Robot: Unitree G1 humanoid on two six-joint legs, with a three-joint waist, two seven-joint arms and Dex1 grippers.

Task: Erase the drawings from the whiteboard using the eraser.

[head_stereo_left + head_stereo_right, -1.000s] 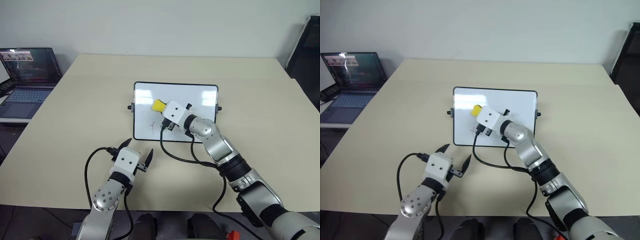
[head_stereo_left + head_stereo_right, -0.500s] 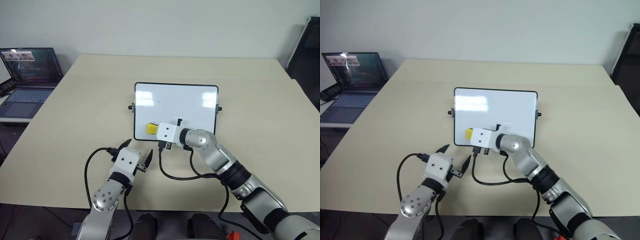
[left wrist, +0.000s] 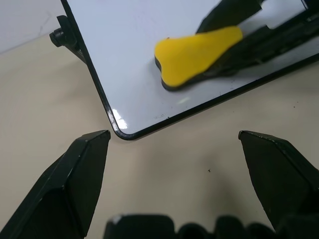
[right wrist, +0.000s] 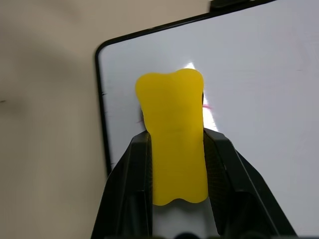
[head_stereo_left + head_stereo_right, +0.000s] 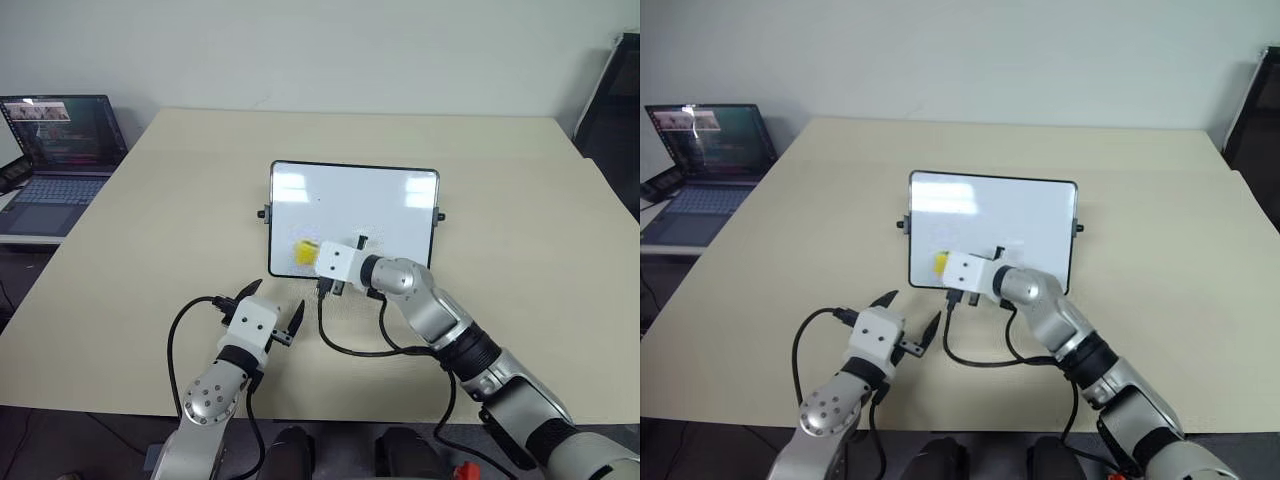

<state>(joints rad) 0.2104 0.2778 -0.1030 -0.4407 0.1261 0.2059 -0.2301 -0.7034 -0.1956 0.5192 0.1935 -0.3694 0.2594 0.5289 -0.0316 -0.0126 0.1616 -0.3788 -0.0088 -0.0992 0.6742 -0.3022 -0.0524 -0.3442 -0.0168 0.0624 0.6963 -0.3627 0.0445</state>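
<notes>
The right gripper [image 4: 175, 149] grasps the yellow eraser [image 4: 173, 130] between its fingers — flat on the whiteboard [image 5: 380, 200]; the left gripper [image 5: 270, 305] hovers spread over the table [image 5: 150, 220].

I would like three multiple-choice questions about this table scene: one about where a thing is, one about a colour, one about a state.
1. Where is the eraser?
A. on the whiteboard, near its front left corner
B. on the bare table beside the laptop
C. in the left pincer

2. What colour is the top of the eraser?
A. blue
B. yellow
C. green

3. How is the left pincer?
A. shut on the eraser
B. shut on a pen
C. open and empty

Answers:
1 A: the right pincer presses it on the board close to that corner.
2 B: both wrist views show a yellow top.
3 C: its fingers stand apart over the table.
</notes>
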